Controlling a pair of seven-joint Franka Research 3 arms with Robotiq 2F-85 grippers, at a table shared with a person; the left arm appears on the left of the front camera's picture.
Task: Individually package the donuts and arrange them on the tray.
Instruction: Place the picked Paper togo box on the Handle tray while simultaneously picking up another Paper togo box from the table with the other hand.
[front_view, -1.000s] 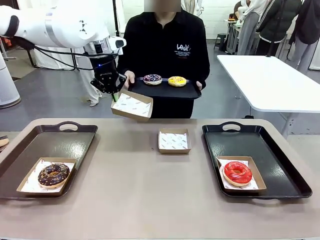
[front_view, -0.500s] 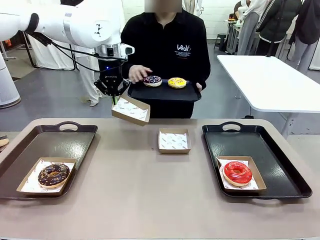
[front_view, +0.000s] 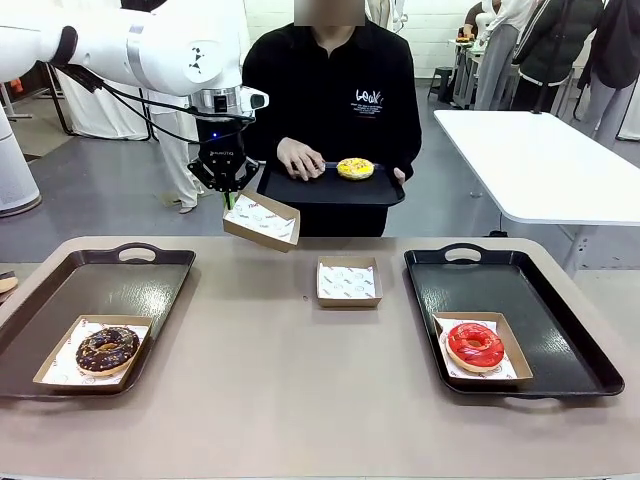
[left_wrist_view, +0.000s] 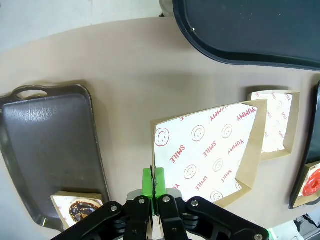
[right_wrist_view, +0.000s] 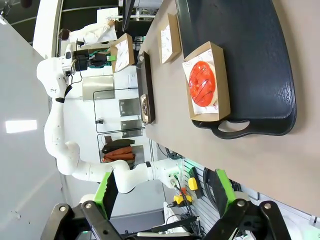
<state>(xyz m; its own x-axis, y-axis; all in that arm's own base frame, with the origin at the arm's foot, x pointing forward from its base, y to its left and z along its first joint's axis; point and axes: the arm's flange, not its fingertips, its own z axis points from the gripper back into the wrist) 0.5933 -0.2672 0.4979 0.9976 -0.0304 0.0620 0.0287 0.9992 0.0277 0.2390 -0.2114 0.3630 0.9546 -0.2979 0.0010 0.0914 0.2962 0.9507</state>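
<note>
Front view: the left gripper clenched on the rim of a paper-lined box, aloft left of centre beside the person's tray with the yellow donut. Chocolate donut sits boxed on the left tray, red donut on the right tray; right gripper released.

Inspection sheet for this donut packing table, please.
Surface: tan table, a dark tray at each end.
Job's things: chocolate donut boxed on left tray; red donut boxed on right tray; yellow donut on the person's tray; empty box mid-table.
Clutter: nothing seen.
Hands: left hand shut on a lined box, held in air; right hand open, empty.
Cables: black cables along left arm.
Surroundings: white table, people behind.
</note>
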